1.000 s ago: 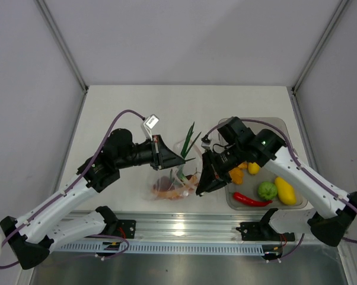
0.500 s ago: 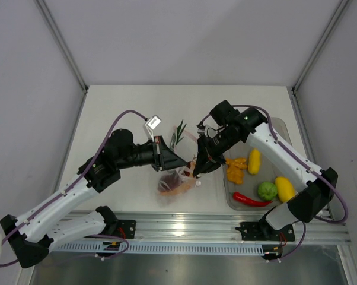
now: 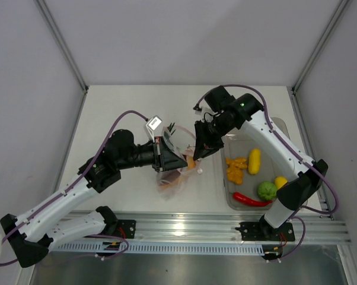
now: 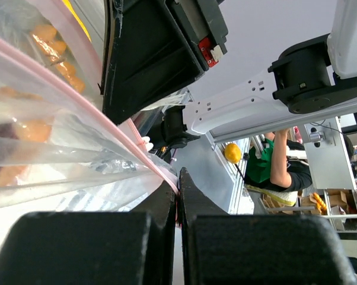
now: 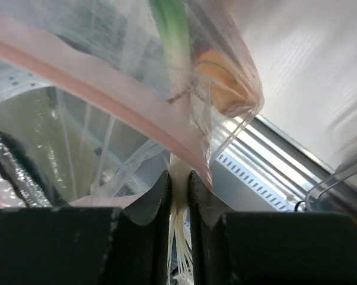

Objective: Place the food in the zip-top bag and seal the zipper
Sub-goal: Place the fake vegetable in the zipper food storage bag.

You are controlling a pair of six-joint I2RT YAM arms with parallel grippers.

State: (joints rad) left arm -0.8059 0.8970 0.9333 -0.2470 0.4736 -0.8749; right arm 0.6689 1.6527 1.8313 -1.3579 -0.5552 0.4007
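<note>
My left gripper (image 3: 179,160) (image 4: 178,179) is shut on the pink zipper (image 4: 107,126) strip of the clear zip-top bag (image 3: 174,176), which hangs off the table. My right gripper (image 3: 198,155) (image 5: 178,178) is shut on the white root end of a green stalk (image 5: 174,32). The stalk runs past the pink strip (image 5: 101,89) into the bag. An orange chunk (image 5: 217,68) and a reddish-brown piece (image 3: 171,177) lie inside the bag. Dark green leaf tips (image 3: 169,127) stick out behind the bag.
A rigid clear bin (image 3: 281,127) stands at the right. It holds a yellow fruit (image 3: 255,160), orange chunks (image 3: 234,169), a red chili (image 3: 249,200), a green round fruit (image 3: 267,190) and a second yellow fruit (image 3: 280,181). A white tag (image 3: 153,123) sits on the left arm's cable.
My right gripper has moved back, still beside the bag mouth, carrying the stalk. The bag has stayed about in place with my left gripper.
</note>
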